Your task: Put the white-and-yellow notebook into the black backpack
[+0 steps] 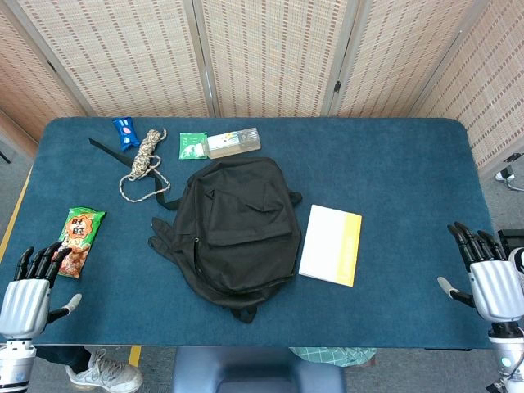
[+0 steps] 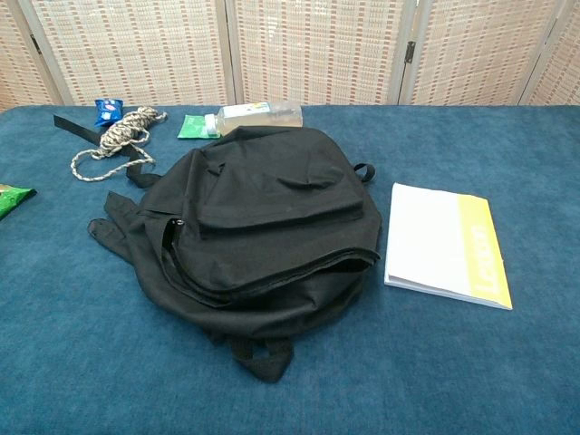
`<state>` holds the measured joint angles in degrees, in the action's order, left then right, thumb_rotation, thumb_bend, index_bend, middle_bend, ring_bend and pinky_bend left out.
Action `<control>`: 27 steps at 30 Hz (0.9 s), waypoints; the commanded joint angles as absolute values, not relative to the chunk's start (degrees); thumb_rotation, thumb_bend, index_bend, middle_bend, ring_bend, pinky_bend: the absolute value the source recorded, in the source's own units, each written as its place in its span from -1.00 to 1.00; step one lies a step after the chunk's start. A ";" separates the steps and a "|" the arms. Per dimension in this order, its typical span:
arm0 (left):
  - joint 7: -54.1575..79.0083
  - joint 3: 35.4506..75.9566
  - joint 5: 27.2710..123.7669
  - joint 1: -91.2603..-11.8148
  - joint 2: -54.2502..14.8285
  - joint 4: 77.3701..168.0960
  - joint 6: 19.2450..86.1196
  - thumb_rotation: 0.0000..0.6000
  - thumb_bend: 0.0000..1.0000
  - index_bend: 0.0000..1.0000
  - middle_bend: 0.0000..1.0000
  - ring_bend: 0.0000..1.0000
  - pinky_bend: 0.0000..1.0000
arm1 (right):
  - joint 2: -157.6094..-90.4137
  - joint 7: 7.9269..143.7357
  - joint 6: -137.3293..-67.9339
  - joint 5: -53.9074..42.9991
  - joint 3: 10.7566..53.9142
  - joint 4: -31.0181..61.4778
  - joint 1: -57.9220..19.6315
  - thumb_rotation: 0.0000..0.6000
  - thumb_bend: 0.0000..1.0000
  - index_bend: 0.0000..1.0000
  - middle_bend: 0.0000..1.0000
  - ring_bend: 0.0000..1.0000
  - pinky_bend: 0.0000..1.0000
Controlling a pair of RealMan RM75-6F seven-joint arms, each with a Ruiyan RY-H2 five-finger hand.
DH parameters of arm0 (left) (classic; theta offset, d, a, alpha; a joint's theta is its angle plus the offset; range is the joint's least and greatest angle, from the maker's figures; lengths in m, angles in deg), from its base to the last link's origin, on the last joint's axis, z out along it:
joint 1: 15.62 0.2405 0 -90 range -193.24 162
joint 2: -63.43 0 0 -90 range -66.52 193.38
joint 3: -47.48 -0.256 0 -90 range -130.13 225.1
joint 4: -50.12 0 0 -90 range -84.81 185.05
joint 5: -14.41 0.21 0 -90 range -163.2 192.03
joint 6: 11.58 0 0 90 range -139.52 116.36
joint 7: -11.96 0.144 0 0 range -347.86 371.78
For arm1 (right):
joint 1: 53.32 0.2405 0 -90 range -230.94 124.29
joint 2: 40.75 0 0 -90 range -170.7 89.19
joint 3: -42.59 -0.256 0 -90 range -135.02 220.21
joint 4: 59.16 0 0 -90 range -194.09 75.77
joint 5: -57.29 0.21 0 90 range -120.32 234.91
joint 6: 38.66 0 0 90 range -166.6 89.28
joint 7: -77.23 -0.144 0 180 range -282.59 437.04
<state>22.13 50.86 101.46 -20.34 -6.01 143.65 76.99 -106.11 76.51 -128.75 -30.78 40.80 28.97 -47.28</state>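
Observation:
The black backpack lies flat in the middle of the blue table, its zipper partly undone along the near side. Just right of it lies the white-and-yellow notebook, closed, with its yellow band on the right edge. My left hand hovers at the near left corner, fingers spread and holding nothing. At the near right corner my right hand is spread the same way, well away from the notebook. Neither hand appears in the chest view.
A snack bag lies just beyond my left hand. At the back left are a coiled rope, a blue packet, a green packet and a clear bottle. Woven screens stand behind the table.

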 commanded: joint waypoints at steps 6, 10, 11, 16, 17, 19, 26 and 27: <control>21.94 50.95 101.04 -20.56 -6.45 143.04 76.53 1.00 -0.53 -0.61 -0.73 -0.70 -0.90 | -106.14 76.72 -128.46 -32.09 40.65 29.14 -47.27 1.00 -0.54 -0.80 -0.73 -0.60 -0.73; 21.55 50.87 101.00 -20.28 -6.36 142.95 76.87 1.00 -0.53 -0.61 -0.73 -0.70 -0.90 | -106.55 76.39 -128.05 -32.66 40.42 28.79 -46.94 1.00 -0.53 -0.80 -0.73 -0.60 -0.73; 21.44 50.91 100.88 -20.24 -6.34 142.94 76.90 1.00 -0.53 -0.61 -0.73 -0.70 -0.90 | -106.75 76.25 -127.60 -32.88 40.37 28.58 -46.61 1.00 -0.53 -0.80 -0.73 -0.60 -0.73; 21.74 50.77 100.87 -20.51 -6.27 143.09 76.26 1.00 -0.53 -0.61 -0.73 -0.70 -0.90 | -108.08 76.69 -123.27 -34.31 40.37 26.85 -43.66 1.00 -0.53 -0.80 -0.72 -0.59 -0.72; 21.81 50.75 100.89 -20.55 -6.24 143.19 76.21 1.00 -0.53 -0.61 -0.73 -0.70 -0.90 | -108.77 77.22 -121.81 -34.77 40.30 26.12 -42.55 1.00 -0.53 -0.80 -0.72 -0.59 -0.71; 21.83 50.76 100.79 -20.49 -6.21 143.36 76.25 1.00 -0.53 -0.61 -0.73 -0.70 -0.90 | -110.56 77.81 -118.83 -35.29 40.12 24.18 -40.34 1.00 -0.54 -0.80 -0.71 -0.58 -0.70; 21.90 50.46 100.30 -20.05 -5.84 143.73 76.26 1.00 -0.53 -0.61 -0.73 -0.70 -0.90 | -118.55 78.04 -110.28 -35.82 39.56 14.33 -33.71 1.00 -0.54 -0.78 -0.69 -0.57 -0.69; 21.91 50.45 100.21 -20.00 -5.80 143.79 76.26 1.00 -0.53 -0.61 -0.73 -0.70 -0.90 | -119.67 77.76 -109.62 -35.99 39.57 12.88 -33.02 1.00 -0.54 -0.77 -0.68 -0.57 -0.69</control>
